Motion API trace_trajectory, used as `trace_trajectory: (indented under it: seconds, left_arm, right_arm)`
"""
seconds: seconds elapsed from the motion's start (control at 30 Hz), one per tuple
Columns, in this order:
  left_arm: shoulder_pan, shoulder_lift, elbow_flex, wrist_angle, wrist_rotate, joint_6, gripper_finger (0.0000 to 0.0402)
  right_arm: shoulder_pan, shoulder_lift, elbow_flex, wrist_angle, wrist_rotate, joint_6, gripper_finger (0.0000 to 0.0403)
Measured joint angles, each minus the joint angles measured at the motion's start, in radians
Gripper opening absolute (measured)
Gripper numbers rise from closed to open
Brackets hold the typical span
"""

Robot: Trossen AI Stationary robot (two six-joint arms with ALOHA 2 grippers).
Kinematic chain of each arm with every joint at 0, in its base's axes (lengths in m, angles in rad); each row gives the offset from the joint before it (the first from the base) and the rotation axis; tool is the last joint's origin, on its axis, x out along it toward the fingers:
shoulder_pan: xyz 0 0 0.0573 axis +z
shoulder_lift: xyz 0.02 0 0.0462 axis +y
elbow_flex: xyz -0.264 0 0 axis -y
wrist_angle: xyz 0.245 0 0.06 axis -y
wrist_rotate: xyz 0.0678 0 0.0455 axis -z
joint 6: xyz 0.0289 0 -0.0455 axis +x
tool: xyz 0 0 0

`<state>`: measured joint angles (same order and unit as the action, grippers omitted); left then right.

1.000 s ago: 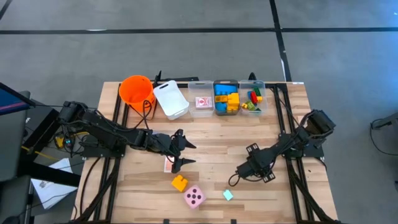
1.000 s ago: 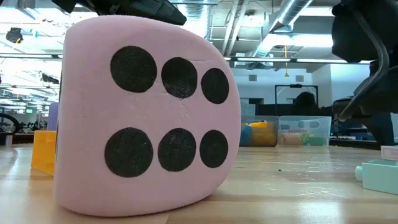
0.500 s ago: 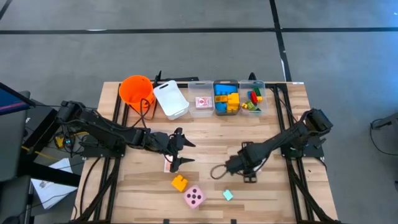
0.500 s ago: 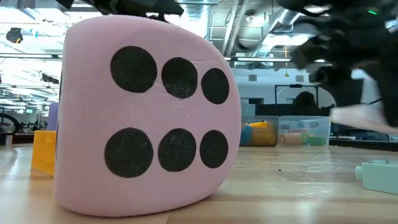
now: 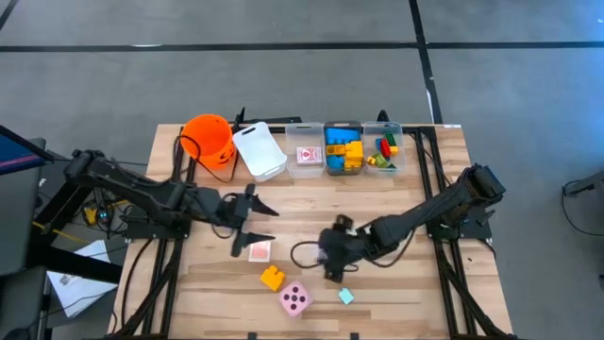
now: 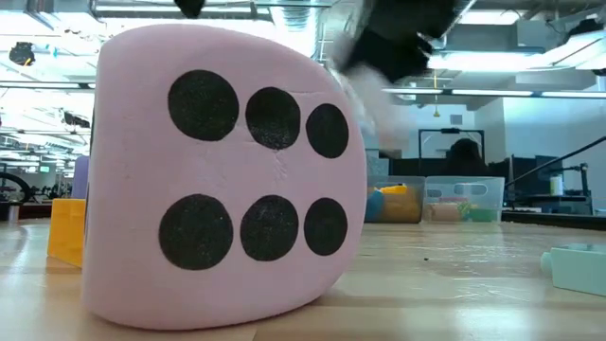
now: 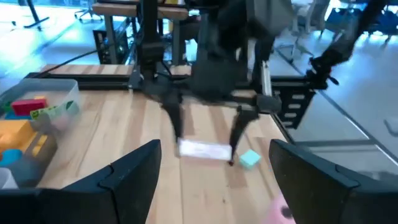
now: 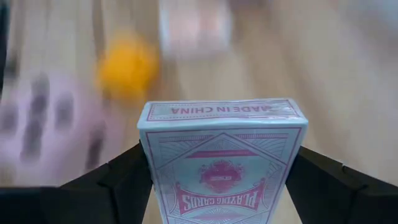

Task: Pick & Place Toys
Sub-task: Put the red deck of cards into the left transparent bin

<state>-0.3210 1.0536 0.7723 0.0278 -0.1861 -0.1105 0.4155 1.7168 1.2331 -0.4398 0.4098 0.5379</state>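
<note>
Nearest the table's front edge, the pink soft die with black dots (image 5: 295, 299), the orange plastic brick (image 5: 273, 277) and the small pale-green block (image 5: 346, 297) are lying loose and untouched. Just beyond them, the right gripper (image 5: 332, 259) is now sweeping in toward the table's middle from where it hung nearer its own side a second ago, jaws clamped on a pink-backed box of playing cards (image 8: 222, 160) (the wrist view shows it filling the gap between the fingers). The left gripper (image 5: 247, 219) is pulling back toward its base with jaws apart, leaving a second pink-backed card pack (image 5: 259, 251) flat on the wood. Farthest off, the clear rectangular bins (image 5: 344, 148) are waiting, so one pack is in transit, probably bin-bound.
</note>
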Motion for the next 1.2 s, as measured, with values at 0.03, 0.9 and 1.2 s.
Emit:
trace_trajectory:
  seconds: [0.03,0.9,1.2]
  left_arm:
    - [-0.013,-0.015,0.000,-0.022,-0.010,-0.001,0.0292]
    - [-0.130,-0.051,0.000,-0.145,-0.304,-0.052,0.0292]
    - [-0.130,-0.051,0.000,-0.155,-0.304,-0.055,0.0292]
  right_arm:
    - [0.002,0.000,0.000,0.067,0.091,-0.043,0.0300]
    - [-0.717,0.007,-0.001,0.503,0.088,-0.185,0.0300]
    - [-0.781,0.007,-0.001,0.465,-0.046,-0.084,0.0337]
